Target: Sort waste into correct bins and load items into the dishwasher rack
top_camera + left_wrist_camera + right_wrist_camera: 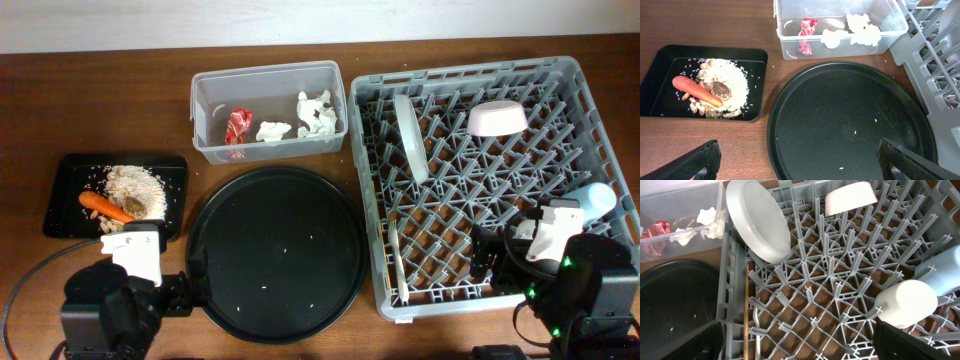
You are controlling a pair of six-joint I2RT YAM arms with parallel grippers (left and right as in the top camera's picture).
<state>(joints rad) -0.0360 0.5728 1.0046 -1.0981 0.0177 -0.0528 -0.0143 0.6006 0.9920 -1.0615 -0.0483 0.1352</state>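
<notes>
The dishwasher rack (465, 68) fills the 3 o'clock side of the table (120, 90). Inside it, the pale grey plate (410, 135) stands on edge toward 11 o'clock and the pinkish-white bowl (497, 119) rests among the tines toward 1 o'clock. The white cup (907, 303) lies just beside the light blue cup (945, 267) toward 4 o'clock.

The clear tub (268, 75) at 12 o'clock holds the red wrapper (237, 125) and white tissues (318, 113). The shallow black tray (60, 190) at 9 o'clock carries the carrot (105, 207), rice-like crumbs (135, 182) and brown lump (720, 88). The round black tray (275, 255) sits at 6 o'clock.

The left pincer (800, 162) at 7 o'clock is spread and empty. The right pincer (800, 342) over the rack's near part is spread and empty too.
</notes>
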